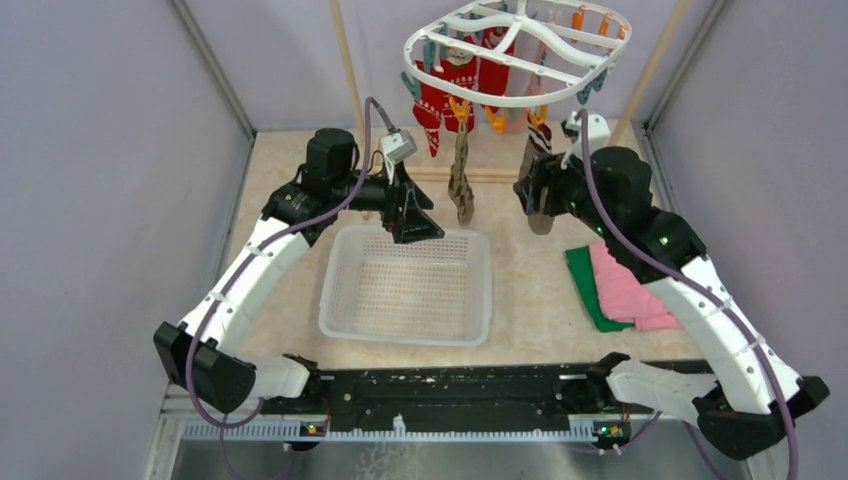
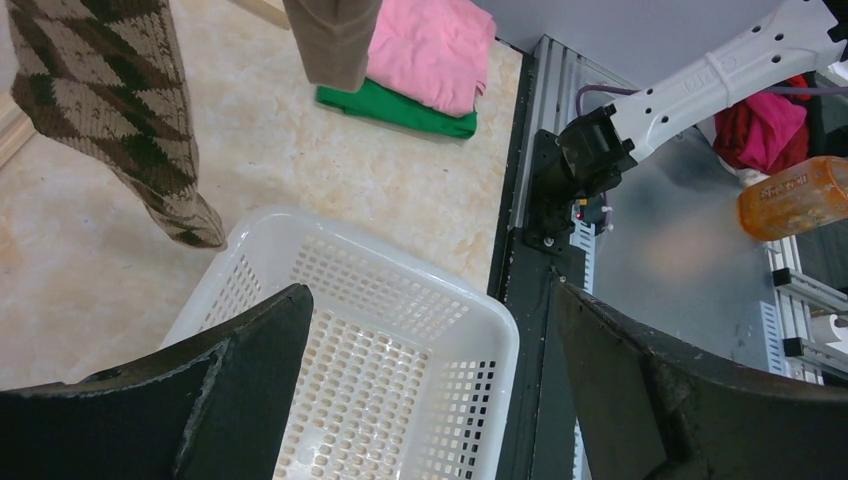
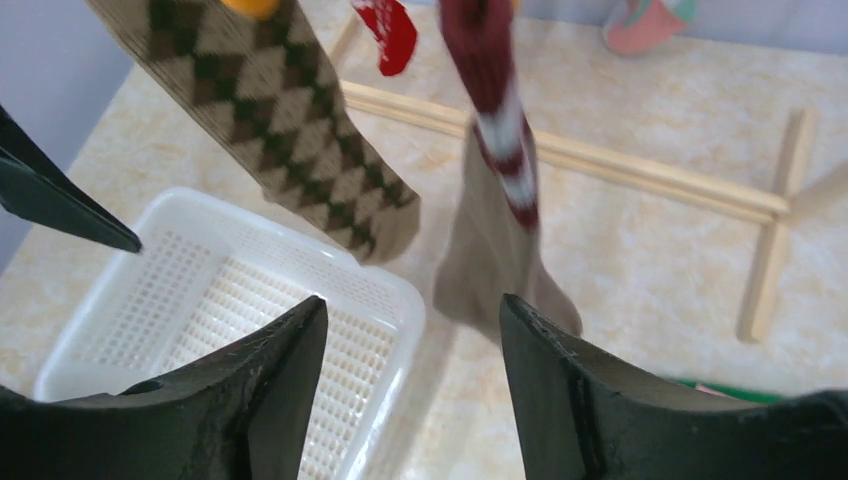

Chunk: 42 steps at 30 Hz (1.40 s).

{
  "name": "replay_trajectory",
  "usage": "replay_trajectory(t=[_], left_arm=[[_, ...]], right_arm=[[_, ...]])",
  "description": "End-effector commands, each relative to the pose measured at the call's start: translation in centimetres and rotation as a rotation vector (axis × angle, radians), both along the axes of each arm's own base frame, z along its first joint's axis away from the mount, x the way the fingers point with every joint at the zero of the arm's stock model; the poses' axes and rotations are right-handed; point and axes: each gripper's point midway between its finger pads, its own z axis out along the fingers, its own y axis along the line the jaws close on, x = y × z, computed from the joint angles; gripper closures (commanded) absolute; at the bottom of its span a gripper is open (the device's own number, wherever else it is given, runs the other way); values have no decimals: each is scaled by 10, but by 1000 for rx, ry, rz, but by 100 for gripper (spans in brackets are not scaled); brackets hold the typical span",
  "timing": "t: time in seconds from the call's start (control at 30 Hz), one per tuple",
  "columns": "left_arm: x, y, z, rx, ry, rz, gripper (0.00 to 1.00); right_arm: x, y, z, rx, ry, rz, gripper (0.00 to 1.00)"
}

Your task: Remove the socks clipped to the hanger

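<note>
The white hanger (image 1: 520, 102) hangs at the back with orange and teal clips. Red socks (image 1: 440, 95) and a brown argyle sock (image 1: 461, 180) dangle from it, next to a tan sock (image 1: 540, 195) with a red and white striped cuff. In the right wrist view the argyle sock (image 3: 280, 110) and the tan sock (image 3: 500, 250) hang just beyond my right gripper (image 3: 408, 305), which is open with nothing between its fingers. My left gripper (image 2: 430, 300) is open and empty above the basket, left of the argyle sock (image 2: 100, 100). A pink sock (image 3: 645, 20) shows far back.
A white mesh basket (image 1: 405, 330) sits mid-table below the left gripper (image 1: 412, 225). Folded pink (image 1: 625, 285) and green (image 1: 585, 280) cloths lie to its right. The wooden rack's base bars (image 3: 600, 165) lie on the floor behind the socks. Purple walls close in both sides.
</note>
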Motion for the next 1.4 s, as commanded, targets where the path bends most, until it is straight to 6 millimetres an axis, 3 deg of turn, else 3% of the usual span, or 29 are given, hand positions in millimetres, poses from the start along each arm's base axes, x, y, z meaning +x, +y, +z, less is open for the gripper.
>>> replay_trajectory(t=[0.0,0.13,0.3,0.43,0.63,0.73,0.83,1.07,1.37], left_arm=[[-9,2,19,-41,-60,-29,3],[-11,3,17,-32,-56,-27,3],[-11,3,18,-32,-56,-25,3],[-14,5,20,-36,-57,-27,3],[-21,6,26,-46,-58,-40,2],[-22,7,29,-50,-61,-38,2],[-22,6,29,-58,-56,-39,2],[-26,2,35,-84,-36,-77,2],[-6,-8,38,-104,-17,-56,2]], right_arm=[[-23,-38,-8,-15,2,-117,34],[-15,-43,-14,-62,-3,-146,32],[18,-28,3,-118,-71,-121,32],[45,-22,13,-143,-128,-134,44],[53,-11,20,-135,-164,-92,59],[47,-8,23,-100,-174,-69,84],[39,5,23,-37,-154,-4,99],[4,63,38,217,-70,278,100],[-25,105,54,346,-17,441,98]])
